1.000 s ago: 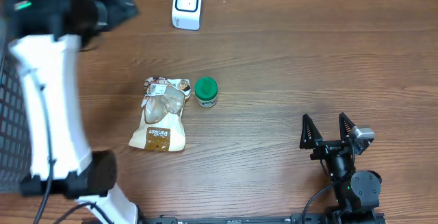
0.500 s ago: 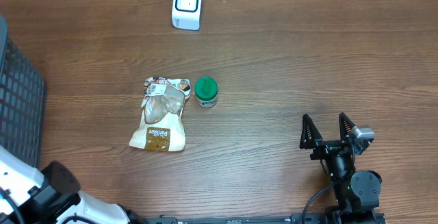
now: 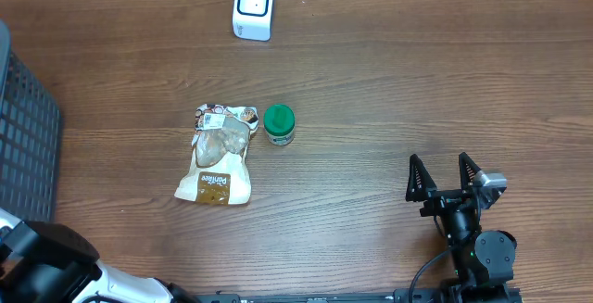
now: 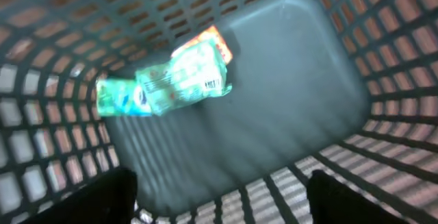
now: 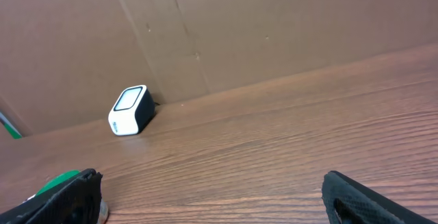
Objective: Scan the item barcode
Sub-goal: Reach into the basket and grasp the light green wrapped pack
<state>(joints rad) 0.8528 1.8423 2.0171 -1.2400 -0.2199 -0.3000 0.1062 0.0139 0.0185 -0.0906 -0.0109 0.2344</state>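
Inside the grey basket (image 4: 308,87), a blurred green packet (image 4: 168,81), print unreadable.

Both arms low in the overhead view, both grippers spread wide.

The left arm (image 3: 46,271) shows only as a dark joint and a white link in the lower left corner of the overhead view, with its gripper outside that frame. In the left wrist view the left gripper (image 4: 219,200) has its two dark fingers at the bottom corners, set far apart. The right arm (image 3: 482,252) sits at lower right. The right gripper (image 3: 447,175) points toward the top of the frame, fingers parted in a V.
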